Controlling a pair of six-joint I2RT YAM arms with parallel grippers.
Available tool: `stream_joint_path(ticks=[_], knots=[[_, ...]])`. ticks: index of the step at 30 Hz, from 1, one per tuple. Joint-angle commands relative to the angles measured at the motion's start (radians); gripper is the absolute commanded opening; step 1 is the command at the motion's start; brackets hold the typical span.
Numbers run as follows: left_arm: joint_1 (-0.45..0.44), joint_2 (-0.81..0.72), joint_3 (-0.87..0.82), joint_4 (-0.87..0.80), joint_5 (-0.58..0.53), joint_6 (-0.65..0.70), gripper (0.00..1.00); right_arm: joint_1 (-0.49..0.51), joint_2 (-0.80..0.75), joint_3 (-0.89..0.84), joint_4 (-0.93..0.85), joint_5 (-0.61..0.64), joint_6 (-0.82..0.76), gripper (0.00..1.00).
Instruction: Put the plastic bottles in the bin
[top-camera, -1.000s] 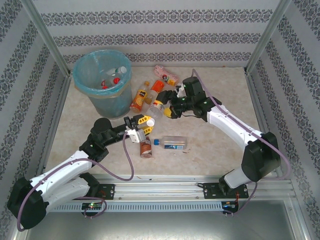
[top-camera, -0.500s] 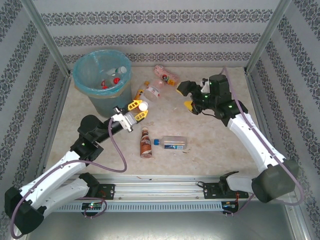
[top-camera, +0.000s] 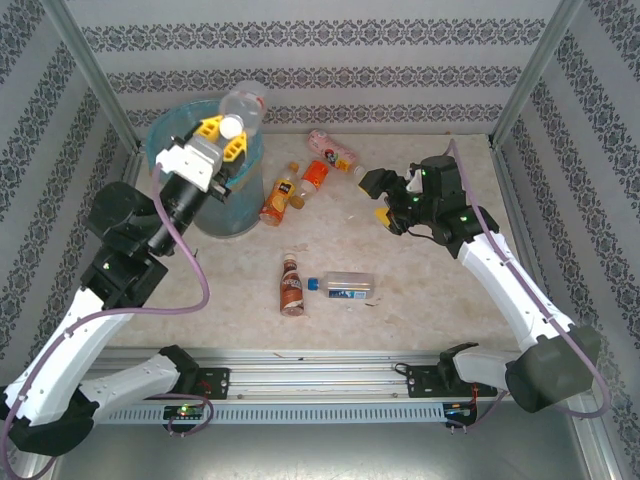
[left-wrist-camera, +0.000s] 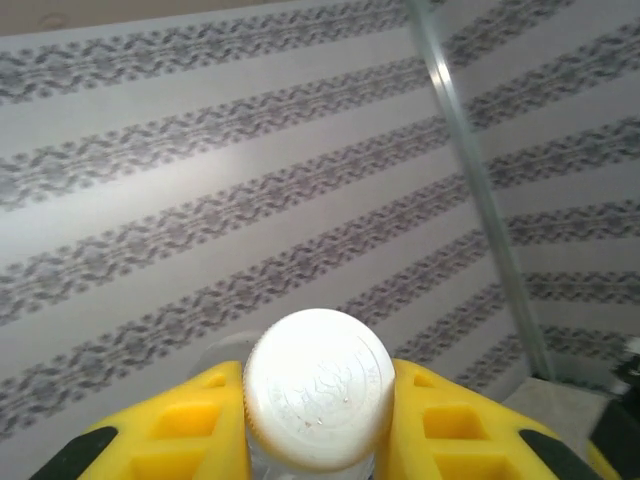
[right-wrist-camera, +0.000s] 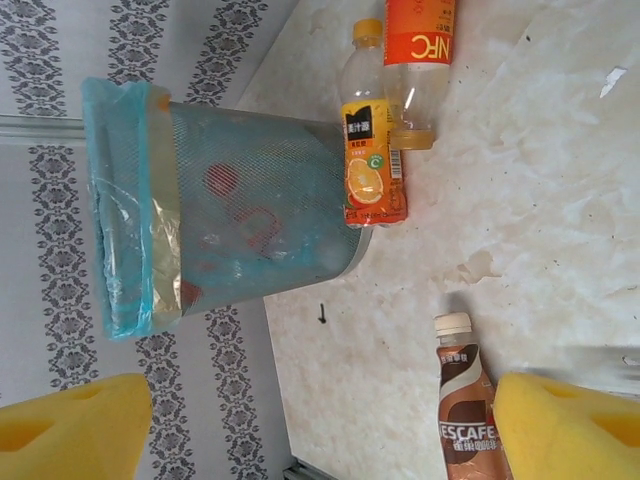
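Over bin (top-camera: 232, 206) | left gripper (top-camera: 226, 137) clamps white-capped bottle (top-camera: 243, 103) | right gripper (top-camera: 378, 198) spread, empty | NFC bottle (right-wrist-camera: 420, 35), ESCAFE bottle (right-wrist-camera: 468, 410)

Overhead and right-wrist cameras both see the bin (top-camera: 225, 215).

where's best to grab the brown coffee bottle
Probably the brown bottle around its labelled middle, from straight above: it lies flat, cap pointing to the far side, so close across it left to right. Mind the blue-capped bottle close on its right.
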Motion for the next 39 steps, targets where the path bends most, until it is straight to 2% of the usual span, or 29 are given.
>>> stream_joint_path(ticks=[1,4,10,18,23,29,39], knots=[[0.036,0.068,0.103,-0.205,-0.139,0.044,0.00,0.005,0.011,-0.020,0.017,0.007,-0.015,0.88],[0.109,0.153,0.224,-0.334,-0.110,0.011,0.00,0.014,0.023,-0.026,0.028,0.000,-0.016,0.87],[0.296,0.339,0.392,-0.524,0.101,-0.152,0.00,0.026,0.033,-0.044,0.043,-0.010,-0.015,0.87],[0.446,0.477,0.380,-0.507,0.165,-0.162,0.00,0.028,0.036,-0.060,0.053,-0.020,-0.023,0.87],[0.499,0.515,0.306,-0.400,0.164,-0.194,0.00,0.028,0.046,-0.068,0.074,-0.032,-0.017,0.87],[0.543,0.595,0.281,-0.391,0.167,-0.217,0.00,0.028,0.056,-0.075,0.086,-0.042,-0.016,0.87],[0.549,0.684,0.214,-0.383,0.189,-0.223,0.00,0.028,0.059,-0.103,0.101,-0.043,-0.012,0.87]])
